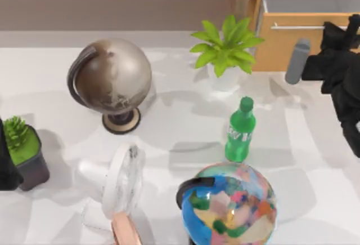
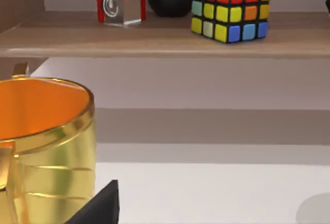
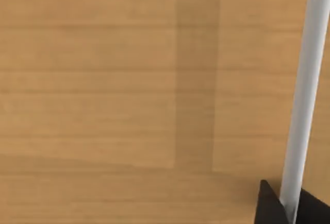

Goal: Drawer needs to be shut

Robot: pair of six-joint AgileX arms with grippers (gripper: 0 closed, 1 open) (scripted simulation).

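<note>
At the table's far right corner, the drawer stands partly pulled out, its white inside exposed above the orange-brown front panel. Right gripper sits against that panel at the silver bar handle; the right wrist view shows the panel close up, with the handle apparently passing between two dark fingertips, though whether they clench it cannot be told. Left arm is parked at the left edge beside a small potted plant.
</note>
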